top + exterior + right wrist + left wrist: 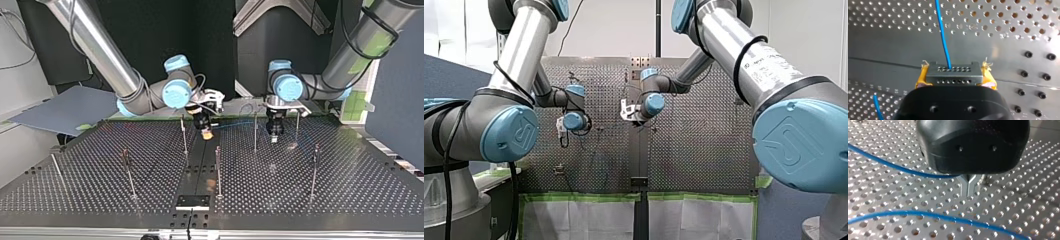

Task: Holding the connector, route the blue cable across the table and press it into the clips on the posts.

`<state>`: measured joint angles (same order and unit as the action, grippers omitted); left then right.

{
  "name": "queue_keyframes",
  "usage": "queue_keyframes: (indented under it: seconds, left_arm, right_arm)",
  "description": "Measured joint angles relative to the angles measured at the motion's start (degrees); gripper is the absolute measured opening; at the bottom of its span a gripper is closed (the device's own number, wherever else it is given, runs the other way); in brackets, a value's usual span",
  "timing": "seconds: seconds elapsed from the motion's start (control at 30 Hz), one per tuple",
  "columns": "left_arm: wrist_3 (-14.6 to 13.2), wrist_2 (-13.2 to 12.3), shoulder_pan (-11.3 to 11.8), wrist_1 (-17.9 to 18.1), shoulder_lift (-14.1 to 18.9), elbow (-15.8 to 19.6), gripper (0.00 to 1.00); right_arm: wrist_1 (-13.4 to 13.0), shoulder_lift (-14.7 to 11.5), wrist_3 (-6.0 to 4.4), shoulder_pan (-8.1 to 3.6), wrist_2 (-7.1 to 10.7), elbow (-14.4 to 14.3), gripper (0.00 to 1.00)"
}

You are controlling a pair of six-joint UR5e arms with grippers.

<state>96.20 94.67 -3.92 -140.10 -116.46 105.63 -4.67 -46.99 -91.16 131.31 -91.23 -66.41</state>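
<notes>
In the right wrist view my right gripper (953, 75) is shut on the grey connector (953, 73), its yellow pads (921, 78) on either side. The blue cable (943, 32) leaves the connector and runs ahead over the perforated table. In the top view my right gripper (205, 132) hangs left of centre and the blue cable (240, 123) stretches from it to my left gripper (274, 134). In the left wrist view my left gripper's (968, 191) metal fingers are shut, and the blue cable (898, 167) runs in at their base. A second stretch lies below.
Thin posts with clips stand on the table: one beside my right gripper (184, 135), one between the grippers (255, 131), one at the middle (218, 170), others further out (128, 172) (314, 170). A black plate (192, 202) sits at the near edge.
</notes>
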Motion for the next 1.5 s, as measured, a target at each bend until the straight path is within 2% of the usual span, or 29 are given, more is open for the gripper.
queue_keyframes:
  seconds: [0.13, 0.17, 0.2, 0.27, 0.3, 0.33, 0.37, 0.4, 0.43, 0.47, 0.8, 1.0, 1.17, 1.5]
  left_arm:
    - [-0.04, -0.30, 0.33, -0.29, 0.00, -0.26, 0.00]
    - [-0.04, -0.33, 0.38, -0.38, -0.01, -0.26, 0.09]
    - [-0.02, -0.31, 0.43, -0.50, 0.00, -0.26, 0.09]
    - [0.05, -0.22, 0.47, -1.06, 0.03, -0.26, 0.41]
    - [0.08, -0.21, 0.45, -1.42, 0.03, -0.26, 0.41]
    - [0.11, -0.22, 0.41, -1.99, 0.04, -0.26, 0.58]
    - [0.12, -0.21, 0.37, -2.44, 0.04, -0.26, 0.86]
    - [0.10, -0.19, 0.31, -2.89, 0.04, -0.27, 0.86]
    - [0.05, -0.13, 0.25, -3.53, 0.05, -0.27, 0.95]
    - [-0.02, -0.05, 0.19, -4.02, 0.05, -0.26, 1.00]
    - [-1.07, 3.54, -0.77, -9.07, 1.41, 0.16, 1.00]
    - [-0.60, 3.47, -1.26, -12.10, 4.22, 0.88, 1.00]
    - [-1.59, 3.73, -2.26, -14.52, 5.59, 1.48, 1.00]
    - [-1.99, 4.68, -4.50, -19.39, 9.44, 4.91, 1.00]
  right_arm:
    - [0.00, 0.00, 0.00, -0.43, 0.62, 0.55, 0.00]
    - [0.00, 0.00, 0.00, -0.53, 0.87, 0.70, 0.00]
    - [0.00, 0.00, 0.00, -0.60, 1.04, 0.79, 0.00]
    - [0.00, 0.00, 0.00, -0.71, 1.33, 0.94, 0.00]
    - [0.00, 0.00, 0.00, -0.74, 1.40, 0.98, 0.00]
    - [0.00, 0.00, 0.00, -0.76, 1.46, 1.01, 0.00]
    - [0.00, 0.00, -0.04, -0.79, 1.51, 1.03, 0.00]
    - [0.01, 0.00, -0.07, -0.79, 1.53, 1.04, 0.00]
    - [0.02, 0.00, -0.11, -0.79, 1.55, 1.04, 0.00]
    - [0.04, 0.00, -0.19, -0.80, 1.56, 1.04, 0.00]
    - [0.39, 0.05, -0.39, -0.83, 1.37, 0.73, 0.00]
    - [0.49, 0.08, -0.39, -0.86, 1.27, 0.23, 0.00]
    - [0.65, 0.09, -0.57, -0.87, 1.31, -0.05, 0.00]
    - [0.73, 0.10, -0.70, -0.92, 1.38, -0.24, 0.00]
